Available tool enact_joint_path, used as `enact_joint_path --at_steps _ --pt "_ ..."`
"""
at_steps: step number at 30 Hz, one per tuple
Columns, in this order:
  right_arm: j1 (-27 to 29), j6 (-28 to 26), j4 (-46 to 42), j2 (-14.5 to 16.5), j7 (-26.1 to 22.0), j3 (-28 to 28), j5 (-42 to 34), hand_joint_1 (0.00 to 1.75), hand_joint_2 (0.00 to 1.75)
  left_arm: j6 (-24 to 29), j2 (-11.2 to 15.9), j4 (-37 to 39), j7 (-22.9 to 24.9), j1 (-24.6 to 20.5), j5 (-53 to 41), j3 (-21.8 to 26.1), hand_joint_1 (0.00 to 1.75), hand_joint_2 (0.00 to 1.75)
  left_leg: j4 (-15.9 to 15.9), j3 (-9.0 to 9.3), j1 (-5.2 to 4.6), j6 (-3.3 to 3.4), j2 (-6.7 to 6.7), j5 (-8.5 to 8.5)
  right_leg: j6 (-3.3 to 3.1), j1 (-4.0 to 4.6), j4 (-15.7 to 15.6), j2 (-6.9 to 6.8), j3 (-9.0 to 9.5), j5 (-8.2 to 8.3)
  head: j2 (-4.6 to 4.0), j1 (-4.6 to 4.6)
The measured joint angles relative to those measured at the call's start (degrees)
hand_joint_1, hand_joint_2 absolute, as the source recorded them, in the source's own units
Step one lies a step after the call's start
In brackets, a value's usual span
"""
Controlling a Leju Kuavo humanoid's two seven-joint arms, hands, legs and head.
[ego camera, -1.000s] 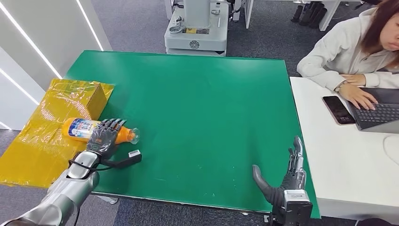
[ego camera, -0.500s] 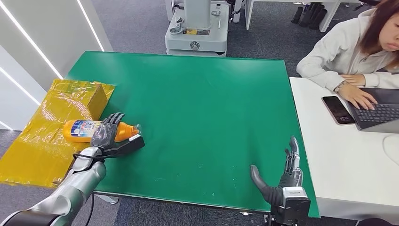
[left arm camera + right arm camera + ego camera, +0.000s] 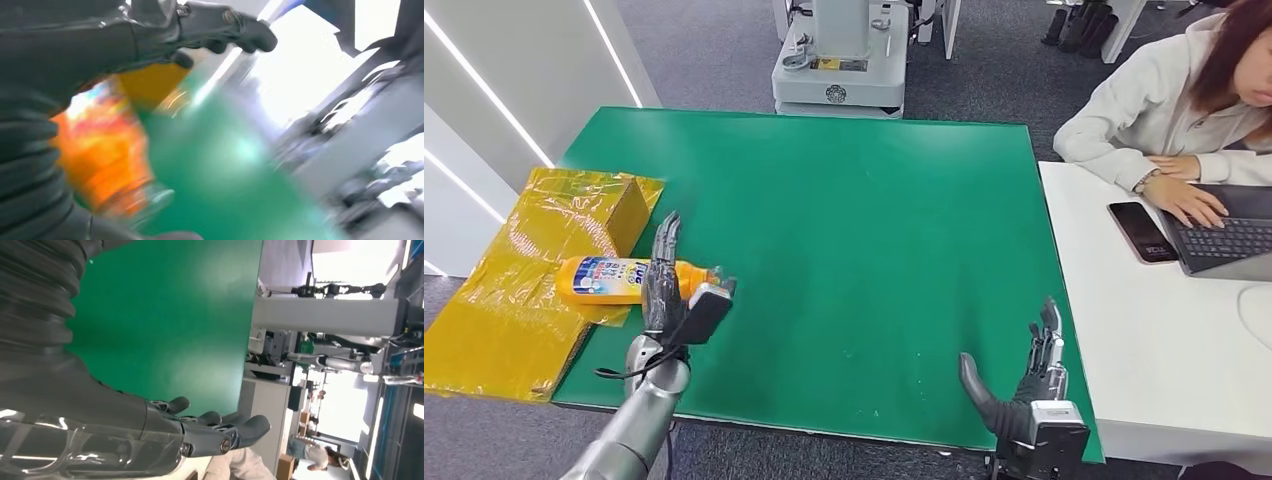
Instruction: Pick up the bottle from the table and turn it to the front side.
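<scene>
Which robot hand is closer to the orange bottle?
Left. The left hand is raised just above the bottle, fingers off it. The right hand is far off at the green table's other side.

I see a green table (image 3: 844,230); at its left edge a yellow wrapped box (image 3: 534,270) lies partly on the table and overhangs it; an orange bottle (image 3: 614,279) lies on its side across the box edge and the green surface, cap end toward the table centre; beside the green table on the right stands a white desk (image 3: 1164,350); on it lie a phone (image 3: 1143,233) and a laptop (image 3: 1236,238).
</scene>
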Motion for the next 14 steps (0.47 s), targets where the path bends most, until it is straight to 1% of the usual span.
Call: enact_joint_path --at_steps 2,3,5,7,10,13,14 --pt "-0.10 -1.00 0.56 -0.06 -1.02 0.98 -1.54 0.00 1.75 0.59 -1.20 -8.03 -0.17 2.07 -2.91 -2.40 0.00 1.75 0.00 -0.08 0.00 0.01 -0.05 -0.01 0.01 0.00 0.00 -0.04 -0.03 -0.01 0.00 0.01" --pt "-0.12 -1.57 0.81 -0.10 -1.49 1.47 -2.46 0.00 1.75 0.10 -1.74 -10.91 -0.19 2.72 -1.63 -3.95 0.00 1.75 -0.01 -0.09 -0.01 0.02 -0.03 -0.02 0.01 0.00 -0.01 -0.03 -0.04 -0.01 -0.01 0.01" --pt "-0.07 -2.65 1.08 -0.30 -2.22 2.44 -4.50 0.00 1.75 -2.63 -2.37 -14.19 -0.08 3.31 6.57 -7.94 0.00 1.75 -0.01 -0.09 -0.01 0.05 0.03 -0.04 0.01 -0.01 -0.02 0.00 -0.06 0.00 -0.01 0.01" --pt "0.07 -3.45 1.11 -0.67 -2.57 3.28 -6.11 0.00 1.75 -6.39 -2.50 -15.12 0.84 3.48 15.80 -11.99 0.00 1.75 0.00 -0.09 -0.01 0.06 0.03 -0.05 0.01 -0.01 -0.03 0.00 -0.07 0.00 -0.01 0.01" --pt "0.30 -4.32 1.03 -1.34 -2.49 4.49 -6.99 0.00 1.75 -11.11 -2.46 -14.54 3.75 3.42 21.96 -16.65 0.00 1.75 0.00 -0.10 0.00 0.06 0.02 -0.04 0.01 -0.01 -0.03 -0.01 -0.07 0.00 -0.01 0.02" --pt "0.78 -4.46 0.56 -2.11 -1.68 5.55 -6.69 0.00 1.75 -16.99 -2.32 -12.48 6.26 3.24 26.74 -18.74 0.00 1.75 0.00 -0.09 0.00 0.06 0.13 -0.04 -0.01 -0.01 -0.01 0.10 -0.10 0.03 -0.01 0.01" --pt "0.88 -4.44 0.45 -2.25 -1.51 5.72 -6.58 0.00 1.75 -18.02 -2.29 -12.12 6.57 3.25 27.58 -18.90 0.00 1.75 0.00 -0.09 0.00 0.06 0.16 -0.04 -0.02 0.00 -0.01 0.13 -0.12 0.04 0.00 0.01"
